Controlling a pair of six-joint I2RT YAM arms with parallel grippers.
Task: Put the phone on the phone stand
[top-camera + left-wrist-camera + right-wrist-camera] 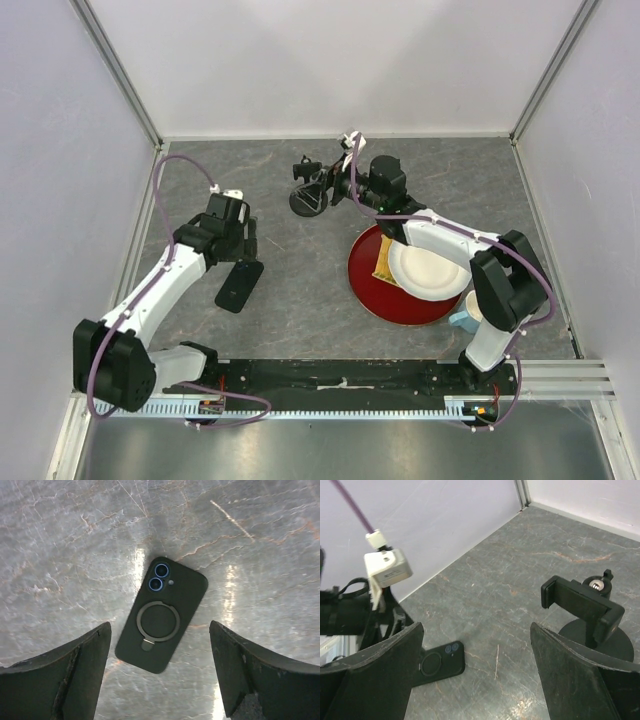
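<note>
Grey worktop (300, 320): phone (240, 286) lying flat at 9 o'clock under wide-apart left hand (240, 248); right hand (338, 188), also apart, facing phone stand (309, 197) at 12; red plate (372, 296) sitting at 3.

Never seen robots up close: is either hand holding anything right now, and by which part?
Nothing is held. The left hand hangs open over the phone lying flat; the right hand is open near the phone stand.

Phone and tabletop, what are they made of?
The phone shows a matte black back, probably a soft plastic or silicone case: it barely shines. The tabletop looks like grey marble, with rusty veins and glare streaks, though it could be printed laminate.
</note>
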